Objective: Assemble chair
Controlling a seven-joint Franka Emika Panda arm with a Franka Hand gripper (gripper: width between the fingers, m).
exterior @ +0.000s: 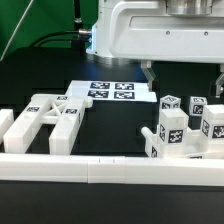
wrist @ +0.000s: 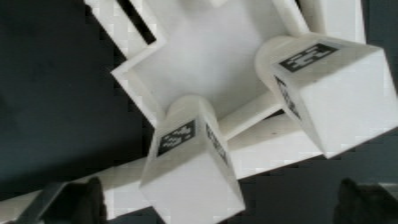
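The two dark fingers [wrist: 57, 203] of the white robot arm [exterior: 150, 30] stand wide apart and hold nothing. They hang above a group of chunky white plastic chair pieces [exterior: 185, 125] with black-and-white tags, on the black bench [exterior: 110, 205] at the exterior view's right. A white ladder-like frame [exterior: 48, 115] lies at the left, well apart. The flat white marker board [exterior: 112, 90] lies behind them, and a long white border bar [exterior: 110, 165] lies in front.

Bright even light, soft shadows, slight blur.
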